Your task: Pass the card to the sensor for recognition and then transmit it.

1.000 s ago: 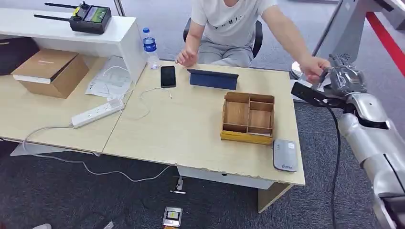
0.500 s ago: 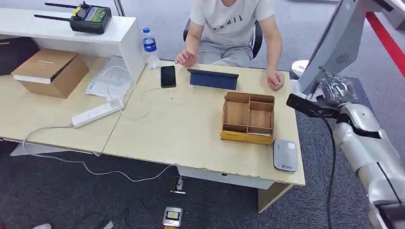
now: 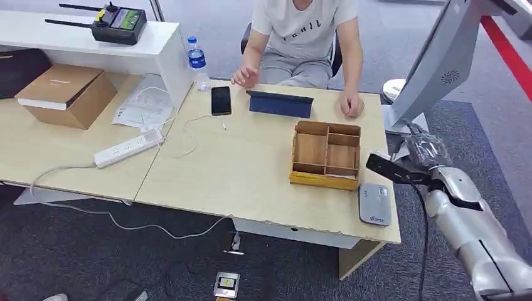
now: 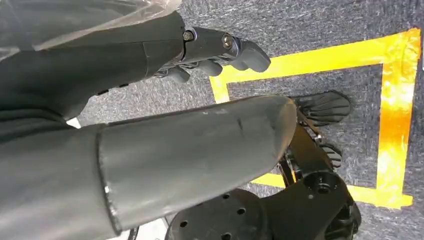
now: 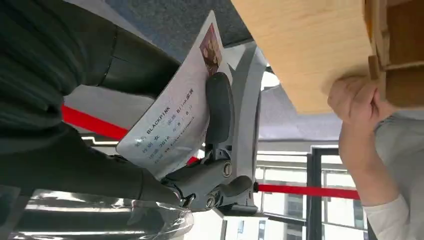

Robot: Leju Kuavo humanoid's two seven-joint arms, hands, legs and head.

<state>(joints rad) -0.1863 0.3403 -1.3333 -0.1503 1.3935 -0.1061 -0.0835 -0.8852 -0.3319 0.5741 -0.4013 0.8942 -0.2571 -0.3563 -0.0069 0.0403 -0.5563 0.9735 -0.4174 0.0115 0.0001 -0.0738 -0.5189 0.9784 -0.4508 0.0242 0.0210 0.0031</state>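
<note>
Head view: the right hand (image 3: 425, 150) hangs off the tabletop's (image 3: 251, 182) right edge, beyond the wooden box (image 3: 326, 155) and a little farther back than the grey sensor (image 3: 374, 204). The sensor lies flat at the front right corner of the tabletop, just in front of the box. The card cannot be made out here; the hand is wrapped in clear plastic, with a black bar jutting from the wrist toward the box. A person (image 3: 304, 37) sits at the far edge, one hand (image 3: 351, 105) resting on the tabletop near the back right corner, the other raised near a dark tablet (image 3: 280, 104). A phone (image 3: 221, 100) lies beside the tablet, a bottle (image 3: 197, 63) stands at the far edge, and a power strip (image 3: 128, 148) and a cardboard box (image 3: 66, 94) sit on the left part of the tabletop.

Left wrist view: the left hand (image 4: 150, 115) hangs over grey carpet (image 4: 310, 25) marked with yellow tape (image 4: 395, 110). It holds nothing; the thumb is straight and the dark fingers (image 4: 220, 50) are loosely curled and apart from it.

Right wrist view: the right hand (image 5: 125, 145) holds the card (image 5: 172, 115), a white printed card with a small photo at one corner, pinched between the grey thumb and a dark finger (image 5: 218, 107) pressed on its printed face. A corner of the tabletop (image 5: 305, 50), part of the wooden box (image 5: 395, 50) and the person's fist (image 5: 355, 100) lie beyond it.
</note>
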